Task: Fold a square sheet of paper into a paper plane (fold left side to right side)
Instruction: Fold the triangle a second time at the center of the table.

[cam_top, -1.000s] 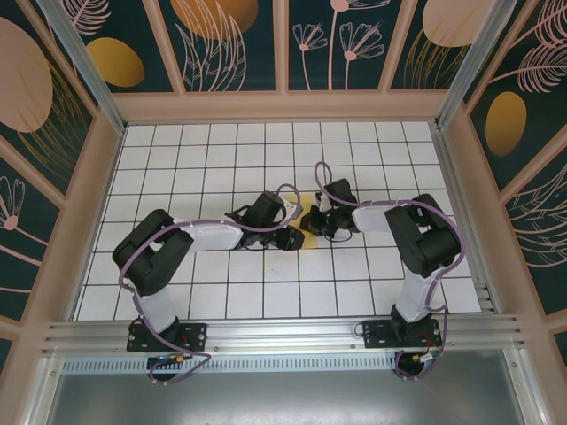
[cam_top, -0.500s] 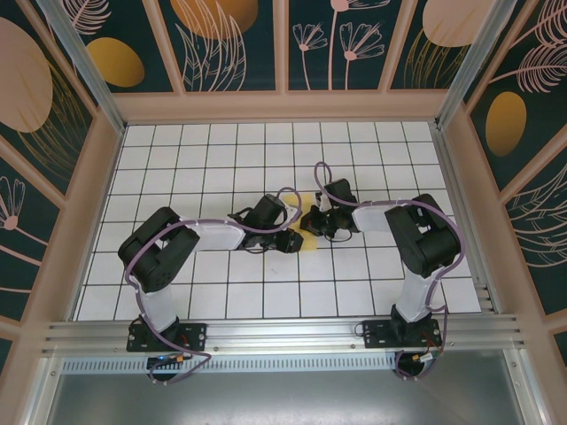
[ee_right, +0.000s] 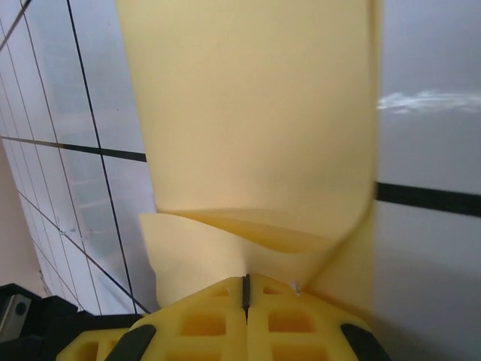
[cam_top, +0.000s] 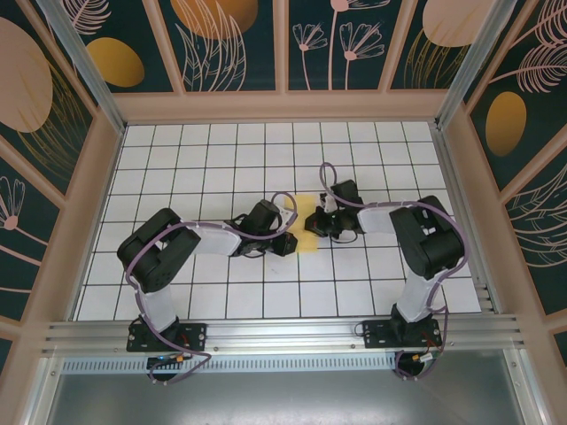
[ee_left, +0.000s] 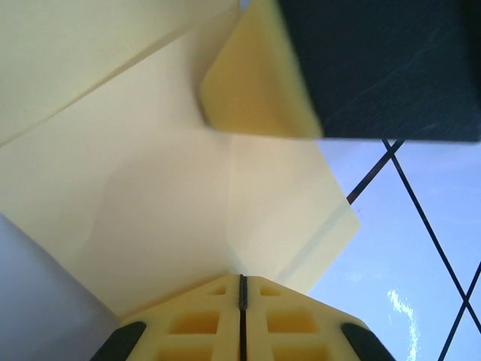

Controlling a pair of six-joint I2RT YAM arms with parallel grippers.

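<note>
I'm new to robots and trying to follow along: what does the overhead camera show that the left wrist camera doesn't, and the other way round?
Overhead: the left arm and right arm reaching in to meet in the middle, plus the painted wall panels. Left wrist: a close-up of the left pincer shut on the edge of the yellow paper, its creases, and the dark right pincer with its yellow fingertip. Shared: the yellow paper and the white grid table.

No text, label or number is readable.
</note>
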